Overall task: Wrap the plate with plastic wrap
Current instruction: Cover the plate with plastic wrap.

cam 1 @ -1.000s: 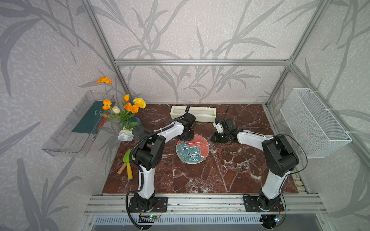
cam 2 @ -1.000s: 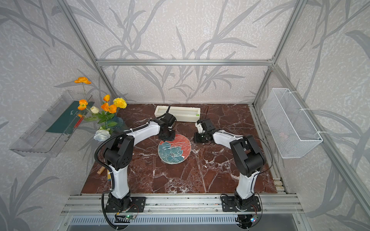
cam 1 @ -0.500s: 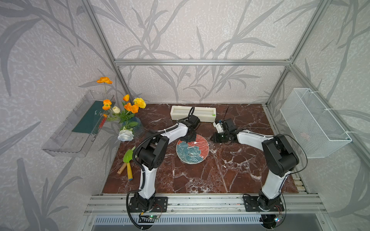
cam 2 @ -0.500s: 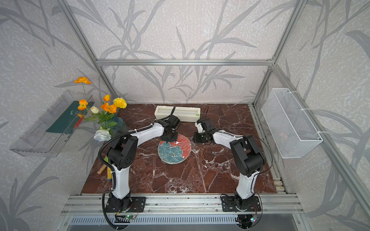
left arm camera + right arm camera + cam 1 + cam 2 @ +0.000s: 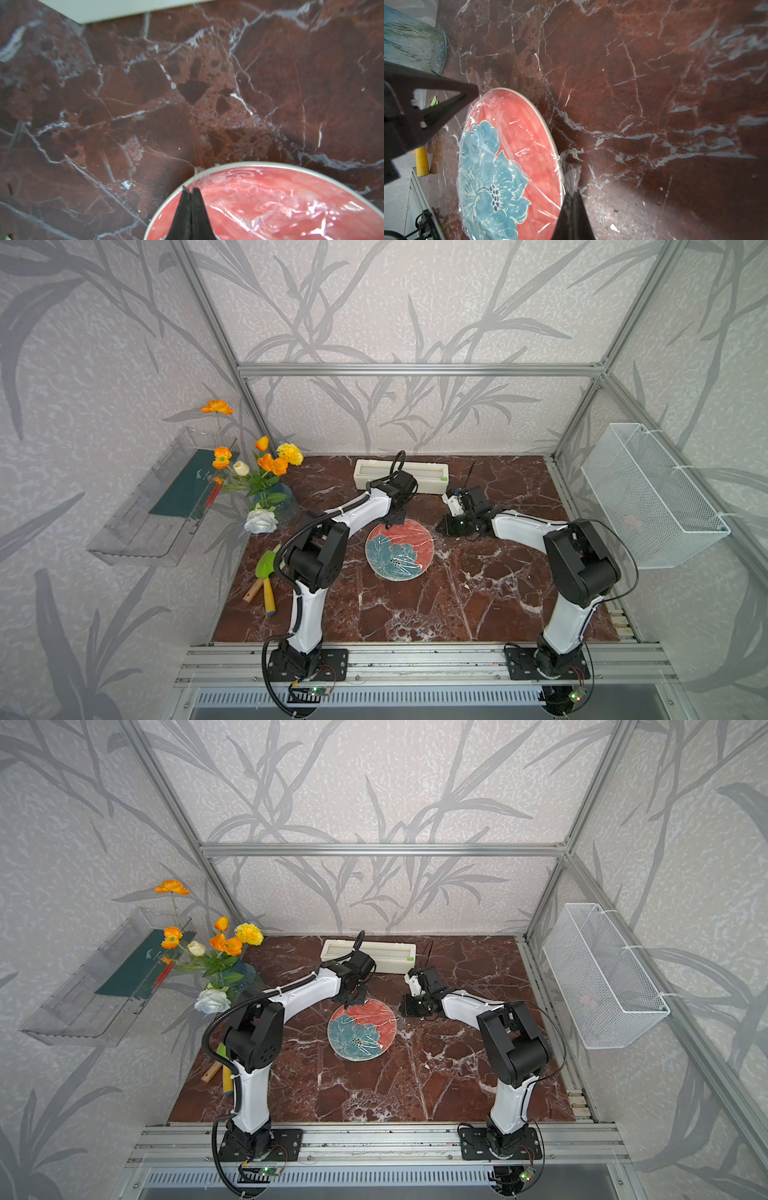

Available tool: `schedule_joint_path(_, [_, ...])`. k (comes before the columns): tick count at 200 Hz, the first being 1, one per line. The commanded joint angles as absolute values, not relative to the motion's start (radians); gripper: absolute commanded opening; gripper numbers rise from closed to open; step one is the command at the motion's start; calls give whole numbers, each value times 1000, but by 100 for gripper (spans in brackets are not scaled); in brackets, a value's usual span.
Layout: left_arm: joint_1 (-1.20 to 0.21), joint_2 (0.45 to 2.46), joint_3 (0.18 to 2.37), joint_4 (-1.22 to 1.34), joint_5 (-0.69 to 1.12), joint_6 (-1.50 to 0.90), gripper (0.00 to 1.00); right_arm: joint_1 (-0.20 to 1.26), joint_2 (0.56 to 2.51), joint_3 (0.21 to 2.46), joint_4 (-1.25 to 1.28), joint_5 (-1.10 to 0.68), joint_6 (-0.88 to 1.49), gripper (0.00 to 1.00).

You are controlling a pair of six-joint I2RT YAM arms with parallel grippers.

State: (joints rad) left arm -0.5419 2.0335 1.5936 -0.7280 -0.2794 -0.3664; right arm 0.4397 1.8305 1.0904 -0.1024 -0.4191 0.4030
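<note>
The plate lies centred on the surface under the plastic wrap. My right jaws pinch its bunched corner at 2 o'clock; left jaws closed at 11 (holding film? can't tell).

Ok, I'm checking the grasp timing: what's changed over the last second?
The left gripper shifted slightly at the far rim of the plate and its jaws closed there, at the edge of the plastic wrap; whether film is pinched is unclear. Unchanged: the right gripper stays shut on a twisted tail of wrap beside the plate, which hasn't moved.
</note>
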Motion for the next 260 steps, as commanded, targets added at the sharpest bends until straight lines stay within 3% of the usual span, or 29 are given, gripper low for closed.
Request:
schedule_joint_path(1, [-539,2050,1646,-805,-386,-356,0,442,1833,1133,-99,-423,411,0])
schedule_joint_path(55, [-520,2105,1707,-830,-412,-364,0,457,1879,1186,-79,-407,413,0])
schedule_joint_path(71, [-509,2075,1673,-792,-356,-379,28,460,1892,1199,-86,-403,408,0])
schedule_joint_path(88, [-483,2027,1614,-733,-278,-394,46,461,1899,1201,-88,-400,404,0])
schedule_joint_path(104, [-451,1996,1573,-694,-215,-406,55,462,1903,1201,-89,-399,398,0])
schedule_joint_path(176, [-333,1958,1455,-518,166,-402,57,461,1926,1198,-90,-400,389,0])
schedule_joint_path(260, [-332,2026,1454,-491,270,-405,51,463,1953,1207,-95,-401,383,0])
